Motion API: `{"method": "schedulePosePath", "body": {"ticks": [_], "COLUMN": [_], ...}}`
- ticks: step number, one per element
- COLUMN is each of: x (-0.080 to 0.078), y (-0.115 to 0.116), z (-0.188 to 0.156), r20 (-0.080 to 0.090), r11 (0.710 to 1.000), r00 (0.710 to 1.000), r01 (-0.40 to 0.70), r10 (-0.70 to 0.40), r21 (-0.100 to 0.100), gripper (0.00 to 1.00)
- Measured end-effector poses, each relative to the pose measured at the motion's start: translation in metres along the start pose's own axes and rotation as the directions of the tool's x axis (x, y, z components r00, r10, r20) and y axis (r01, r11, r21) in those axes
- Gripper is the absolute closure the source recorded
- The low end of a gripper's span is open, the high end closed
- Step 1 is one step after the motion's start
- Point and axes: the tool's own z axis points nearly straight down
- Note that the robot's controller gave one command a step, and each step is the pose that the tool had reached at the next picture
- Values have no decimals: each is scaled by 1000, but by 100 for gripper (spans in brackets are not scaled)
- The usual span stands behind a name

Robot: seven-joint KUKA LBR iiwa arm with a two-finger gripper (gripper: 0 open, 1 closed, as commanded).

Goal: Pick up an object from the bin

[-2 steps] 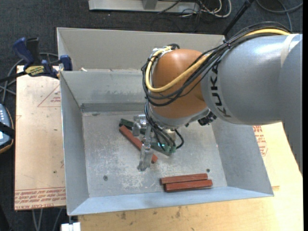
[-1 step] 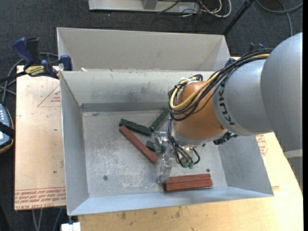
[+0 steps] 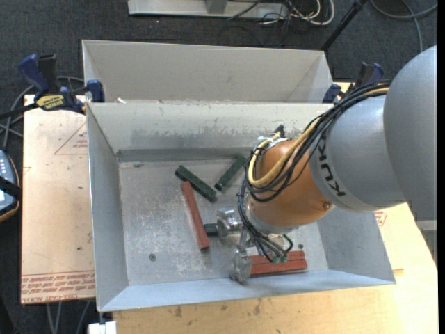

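My gripper (image 3: 235, 248) sits low in the bin (image 3: 104, 207) near its front wall, between the red bar (image 3: 196, 218) and the red block (image 3: 281, 263). My wrist covers it, so I cannot tell whether it is apart or together. I judge nothing is lifted yet; grasping and raising remain.

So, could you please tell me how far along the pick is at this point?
Done: the claw is down in the bin, near its front wall. In hand: it sits between a long red bar and the left end of a red block, but no grasp can be made out. Left: gripping a piece and lifting it. Both red pieces and the two green bars lie on the floor.
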Motion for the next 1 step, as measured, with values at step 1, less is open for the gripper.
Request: {"method": "schedulePosePath", "body": {"ticks": [1], "x": [-8], "y": [-121], "z": [2], "r20": [-14], "r11": [989], "r00": [989], "r01": [145], "r10": [-145], "r21": [1], "gripper": [0]}}
